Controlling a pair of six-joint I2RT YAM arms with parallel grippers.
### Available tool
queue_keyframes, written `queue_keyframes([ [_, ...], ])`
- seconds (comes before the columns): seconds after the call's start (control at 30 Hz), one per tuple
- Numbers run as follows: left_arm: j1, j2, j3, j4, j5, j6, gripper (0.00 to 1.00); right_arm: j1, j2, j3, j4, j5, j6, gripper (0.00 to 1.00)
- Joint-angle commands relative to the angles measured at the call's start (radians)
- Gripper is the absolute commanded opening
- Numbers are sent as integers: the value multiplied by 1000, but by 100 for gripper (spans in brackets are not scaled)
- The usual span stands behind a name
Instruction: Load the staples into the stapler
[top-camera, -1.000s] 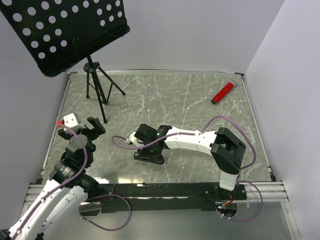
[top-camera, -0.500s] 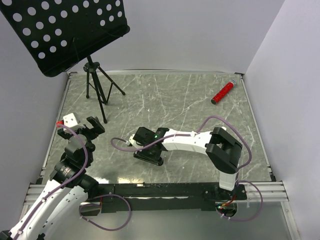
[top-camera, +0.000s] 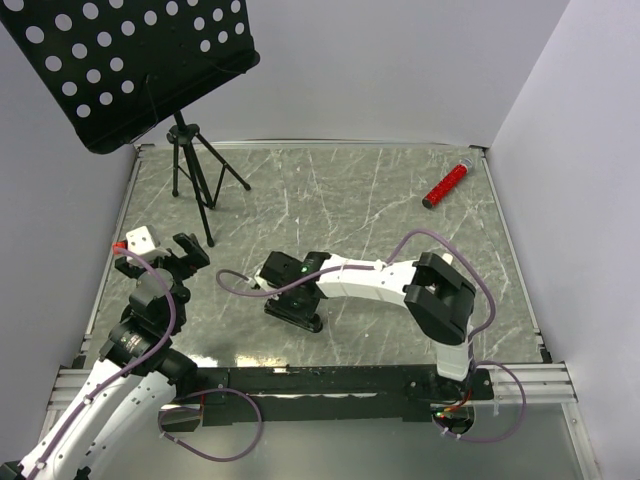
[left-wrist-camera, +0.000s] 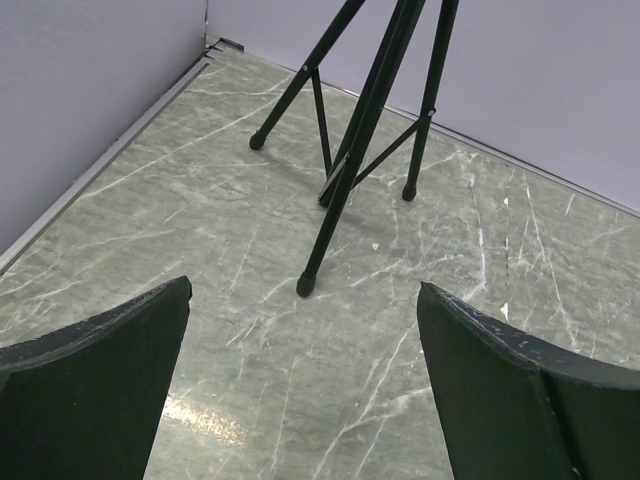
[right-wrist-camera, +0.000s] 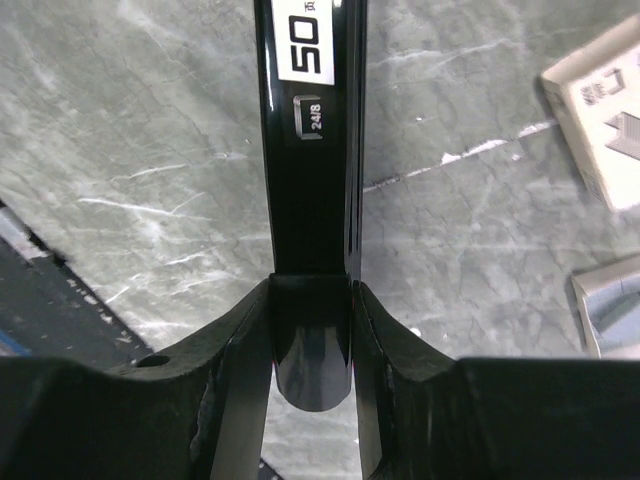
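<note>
Beside stapler (right-wrist-camera: 310, 150): staples (right-wrist-camera: 600, 115) | far left: tripod (top-camera: 181, 130) | far right: red cylinder (top-camera: 446, 184)

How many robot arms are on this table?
2. The left arm is at the near left, beside the tripod; the right arm reaches from the near right to the middle, holding the black stapler. None seems hidden.

Left arm (top-camera: 130, 340) and right arm (top-camera: 375, 282): white link shells, black joint housings. A purple cable (top-camera: 232, 285) runs along each arm, secured with ties on the white links. A green indicator light (top-camera: 303, 267) is lit on the right wrist housing. Left fingers (left-wrist-camera: 90, 400): matte black, broad, edges scuffed pale. Right fingers (right-wrist-camera: 225, 380): black, curved inner faces, with one small round hole (right-wrist-camera: 152, 360) in the body.
</note>
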Motion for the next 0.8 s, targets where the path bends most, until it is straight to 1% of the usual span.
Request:
queue_keyframes([
  [0.0,7,-11,-6,37,5,22,99,-8,-18,87,-129,34,43,0],
  [0.17,7,-23,-8,41,4,22,99,-51,-61,175,-193,55,67,0],
  [0.23,7,-26,-8,40,4,22,99,-68,-93,178,-190,57,79,0],
  [0.37,7,-23,-8,40,7,20,99,-152,-170,143,-175,87,168,0],
  [0.43,7,-26,-8,40,5,20,99,-223,-219,108,-167,104,216,0],
  [0.57,8,-31,-8,41,5,19,99,-353,-280,42,-178,216,296,0],
  [0.63,8,-34,-8,41,4,19,100,-450,-305,-10,-172,231,354,0],
  [0.67,10,-37,-8,41,4,17,99,-481,-314,-34,-151,247,372,0],
  [0.7,8,-35,-8,38,-1,17,99,-542,-339,-58,-134,256,412,0],
  [0.77,8,-38,-8,35,-4,13,99,-603,-363,-133,-79,250,448,0],
])
